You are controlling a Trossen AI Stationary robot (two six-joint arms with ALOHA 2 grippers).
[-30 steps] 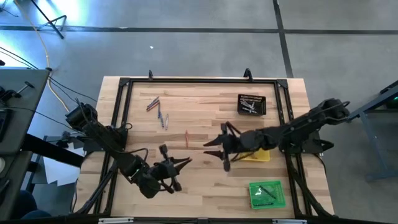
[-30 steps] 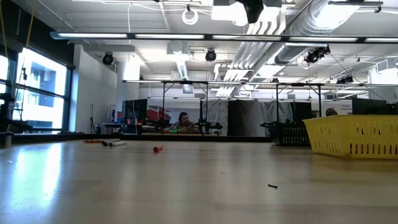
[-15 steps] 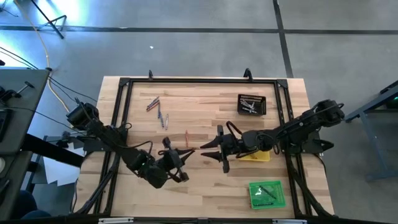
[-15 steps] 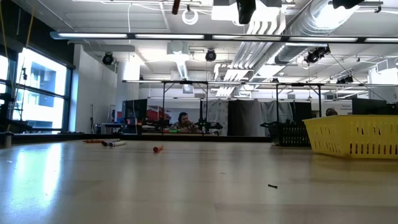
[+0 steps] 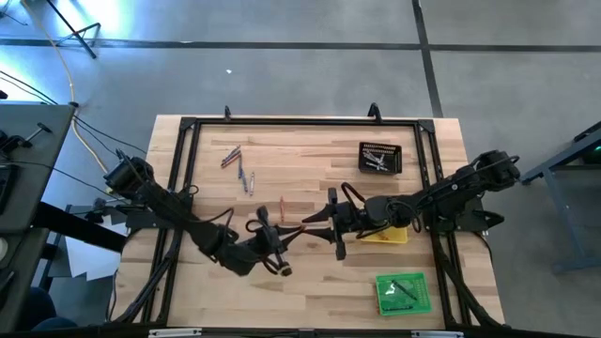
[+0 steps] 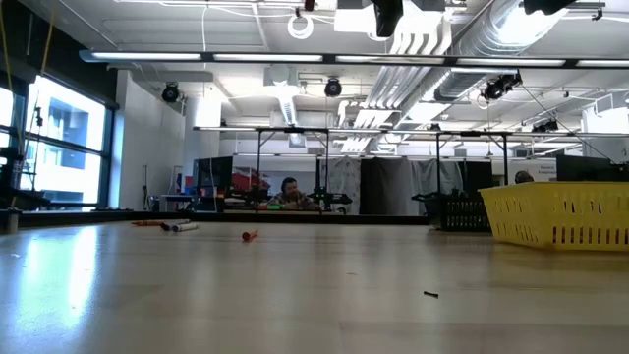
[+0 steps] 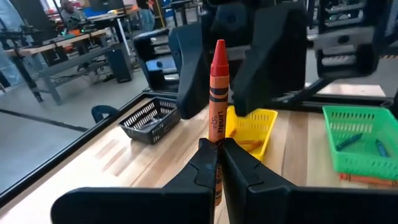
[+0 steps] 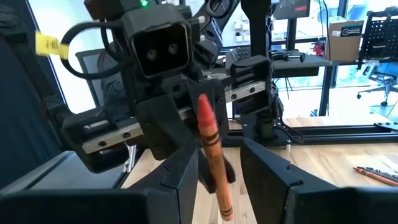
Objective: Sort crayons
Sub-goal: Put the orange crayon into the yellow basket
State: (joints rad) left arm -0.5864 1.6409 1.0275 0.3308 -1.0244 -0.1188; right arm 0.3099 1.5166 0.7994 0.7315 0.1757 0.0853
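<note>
An orange-red crayon [image 7: 217, 93] stands upright, tip up, high above the table, with my left gripper [image 7: 217, 146] shut on it near the table's middle [image 5: 285, 235]. My right gripper [image 8: 217, 168] faces it, open; its two fingers stand on either side of the crayon [image 8: 210, 146] without touching it. The crayon's lower end [image 6: 308, 5] shows at the top edge of the low view. Several more crayons [image 5: 239, 167] lie on the wood at the far left, and one orange-red crayon [image 5: 282, 207] lies near the middle. My left gripper pinches the crayon's lower part [image 7: 216, 140] between its two fingers. The fingers come at it about level from the table's left and lie across it. The crayon stands upright in the hold, lifted clear of the table, most of its length above the fingers.
A black tray [image 5: 380, 158] stands at the far right, a yellow tray [image 5: 392, 235] under my right arm, and a green tray [image 5: 404, 291] with crayons at the near right. A black metal frame [image 5: 188, 127] runs around the table.
My left gripper has carried the crayon toward the table's right, up to my right gripper, rolling a little as it went. The crayon has stayed upright and clear of the table, and now stands between the right gripper's open fingers.
</note>
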